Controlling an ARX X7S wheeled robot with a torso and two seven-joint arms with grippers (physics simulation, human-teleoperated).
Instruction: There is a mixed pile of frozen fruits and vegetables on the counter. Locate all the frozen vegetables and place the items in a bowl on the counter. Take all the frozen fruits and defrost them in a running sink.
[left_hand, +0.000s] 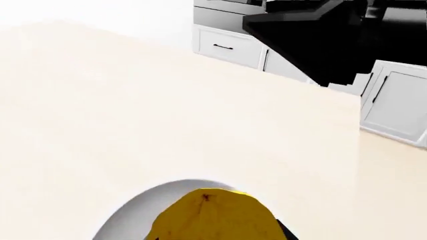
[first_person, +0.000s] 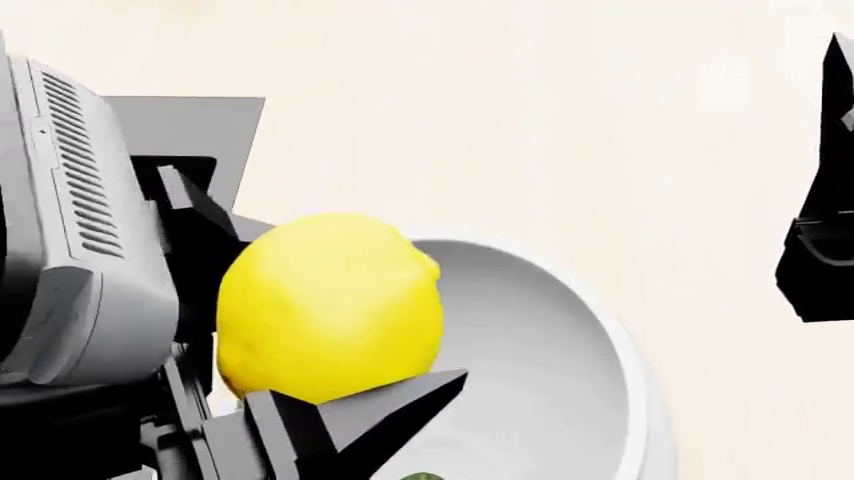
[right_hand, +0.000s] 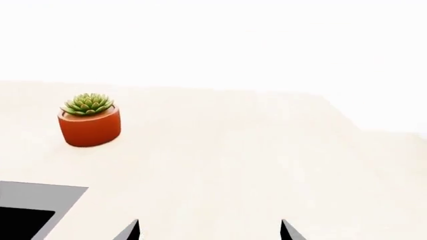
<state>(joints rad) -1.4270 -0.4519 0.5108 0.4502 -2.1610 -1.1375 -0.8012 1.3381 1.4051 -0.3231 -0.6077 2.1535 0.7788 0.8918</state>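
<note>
While gripping the lemon (first_person: 327, 305), the left hand (first_person: 320, 330) hovers over the bowl (first_person: 587, 350).

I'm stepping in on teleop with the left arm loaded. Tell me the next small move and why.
Probably open the left gripper and let the lemon drop. The head view shows it held over the left side of the white bowl, and the left wrist view shows the bowl's rim just behind it. Nudge slightly toward the bowl's middle first if unsure. The right gripper is open over bare counter, out of the way.

Lemon (first_person: 328, 305) between the left gripper (first_person: 287, 330) jaws over the bowl (first_person: 574, 340) on the table (first_person: 534, 120), bowl's 9 o'clock side, right gripper (first_person: 821, 250) at 3 o'clock, potted succulent (right_hand: 90, 120) well apart
</note>
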